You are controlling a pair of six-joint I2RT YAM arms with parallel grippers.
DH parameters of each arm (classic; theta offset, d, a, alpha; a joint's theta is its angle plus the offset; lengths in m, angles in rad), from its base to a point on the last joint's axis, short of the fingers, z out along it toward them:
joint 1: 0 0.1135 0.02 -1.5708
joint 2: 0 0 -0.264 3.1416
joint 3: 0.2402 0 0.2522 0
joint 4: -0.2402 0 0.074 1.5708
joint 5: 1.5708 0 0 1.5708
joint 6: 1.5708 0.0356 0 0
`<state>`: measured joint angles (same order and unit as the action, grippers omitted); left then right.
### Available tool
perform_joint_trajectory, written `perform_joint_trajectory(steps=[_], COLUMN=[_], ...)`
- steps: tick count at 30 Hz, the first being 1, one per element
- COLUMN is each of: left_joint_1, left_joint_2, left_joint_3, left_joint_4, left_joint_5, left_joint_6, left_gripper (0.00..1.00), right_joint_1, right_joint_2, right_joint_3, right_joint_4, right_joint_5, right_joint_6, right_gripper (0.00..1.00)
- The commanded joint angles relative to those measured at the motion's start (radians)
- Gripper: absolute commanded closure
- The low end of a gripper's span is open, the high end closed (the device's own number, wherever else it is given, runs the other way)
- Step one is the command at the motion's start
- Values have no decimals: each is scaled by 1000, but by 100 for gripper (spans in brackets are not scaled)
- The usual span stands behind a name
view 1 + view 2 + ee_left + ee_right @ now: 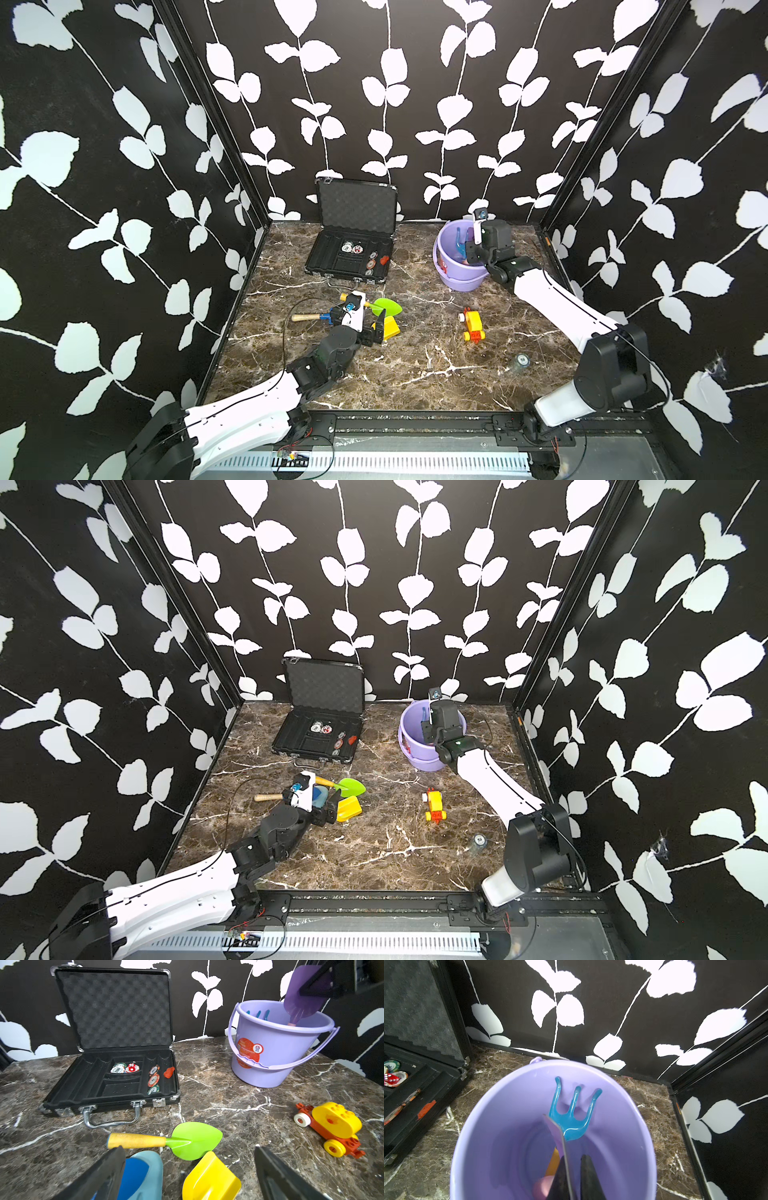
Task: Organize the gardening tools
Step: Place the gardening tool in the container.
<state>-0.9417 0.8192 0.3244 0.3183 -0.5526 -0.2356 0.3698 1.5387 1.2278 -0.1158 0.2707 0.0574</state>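
Pinching purple shovel [298, 1000] blade, handle inside lilac bucket [280, 1053], right fingers [589, 1178] clamped, left fingers [278, 1178] wide above yellow shovel [209, 1178]

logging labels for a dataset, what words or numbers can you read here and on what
"100": white chip in the case.
"5": red chip in the case.
Bucket sticker: print too blurred to read.
Other chips in the case and the lone chip on the table: too small to read.
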Motion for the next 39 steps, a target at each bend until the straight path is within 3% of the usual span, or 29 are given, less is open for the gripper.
perform_joint_trajectory(steps=[1, 7, 16, 24, 28, 39], left_joint_1=[-3, -4, -3, -3, -3, -3], left_joint_2=[-61, -196, -280, -152, -73, 130], left_joint_3=[-9, 3, -33, 70, 124, 256], left_joint_4=[-108, -367, -453, -606, -662, -764], left_joint_5=[-67, -106, -25, 0, -8, 25], left_joint_6=[-39, -130, -173, -119, -95, -23], left_gripper=[1, 1, 1, 1, 1, 7], right_joint_1=[-6, -6, -8, -8, -8, -8], right_joint_2=[2, -26, -47, -52, -72, -225], right_joint_3=[-13, -63, -126, -94, -67, -132], right_joint_4=[36, 49, 79, 42, 2, -139], right_joint_5=[-8, 2, 18, 8, 14, 9], right_joint_6=[28, 42, 47, 59, 78, 185], right_gripper=[100, 100, 83, 54, 20, 1])
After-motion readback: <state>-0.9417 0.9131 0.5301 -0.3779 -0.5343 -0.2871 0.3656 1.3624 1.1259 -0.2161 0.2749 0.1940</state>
